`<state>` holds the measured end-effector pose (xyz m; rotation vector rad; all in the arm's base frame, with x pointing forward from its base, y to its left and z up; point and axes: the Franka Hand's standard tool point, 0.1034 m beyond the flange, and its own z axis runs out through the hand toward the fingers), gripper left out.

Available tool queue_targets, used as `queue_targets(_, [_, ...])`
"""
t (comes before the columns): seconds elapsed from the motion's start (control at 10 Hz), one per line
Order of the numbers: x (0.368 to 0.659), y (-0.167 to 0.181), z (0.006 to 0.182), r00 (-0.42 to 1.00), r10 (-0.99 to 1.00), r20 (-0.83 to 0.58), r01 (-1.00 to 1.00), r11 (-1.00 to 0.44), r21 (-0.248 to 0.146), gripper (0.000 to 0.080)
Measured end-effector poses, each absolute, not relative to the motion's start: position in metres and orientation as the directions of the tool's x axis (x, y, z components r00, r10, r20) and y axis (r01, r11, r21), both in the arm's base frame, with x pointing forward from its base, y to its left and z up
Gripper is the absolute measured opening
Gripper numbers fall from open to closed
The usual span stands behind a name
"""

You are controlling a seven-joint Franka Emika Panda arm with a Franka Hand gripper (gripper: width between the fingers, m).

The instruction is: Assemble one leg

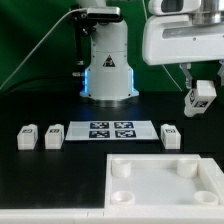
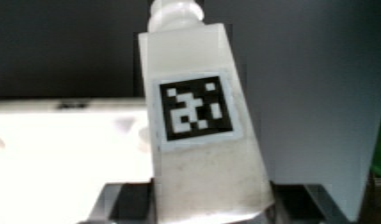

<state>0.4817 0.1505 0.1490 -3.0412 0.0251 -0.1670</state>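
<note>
My gripper (image 1: 200,92) is at the exterior view's right, raised above the table, and is shut on one leg (image 1: 202,96), a small white block with a black-and-white tag. In the wrist view this leg (image 2: 205,120) fills the middle, tag facing the camera, pinched between the dark fingers (image 2: 130,200) at its lower end. The large white square piece (image 1: 165,190) with round corner sockets lies on the table below, at the front right. Three more legs lie on the table: two at the left (image 1: 27,136) (image 1: 54,135) and one at the right (image 1: 170,135).
The marker board (image 1: 112,131) lies flat in the middle of the black table between the loose legs. The robot base (image 1: 108,60) stands behind it. A green backdrop closes the far side.
</note>
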Motion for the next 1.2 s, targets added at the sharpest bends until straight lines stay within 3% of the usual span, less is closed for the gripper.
queue_targets(0.1, [0.487, 0.148, 0.152, 0.984, 0.000, 0.177, 0.018, -0.994, -0.104, 0.0294])
queue_targets(0.3, [0.538, 0.114, 0.183, 0.934, 0.012, 0.357, 0.057, -0.992, -0.116, 0.0294])
queue_targets(0.4, [0.564, 0.095, 0.195, 0.864, -0.014, 0.504, 0.049, -0.992, -0.113, 0.0294])
queue_targets(0.5, [0.571, 0.084, 0.196, 0.802, -0.031, 0.597, 0.033, -0.995, -0.095, 0.0294])
queue_targets(0.6, [0.565, 0.088, 0.189, 0.788, -0.026, 0.615, 0.039, -0.995, -0.093, 0.0294])
queue_targets(1.2, [0.569, 0.086, 0.188, 0.781, -0.015, 0.624, 0.048, -0.995, -0.084, 0.0294])
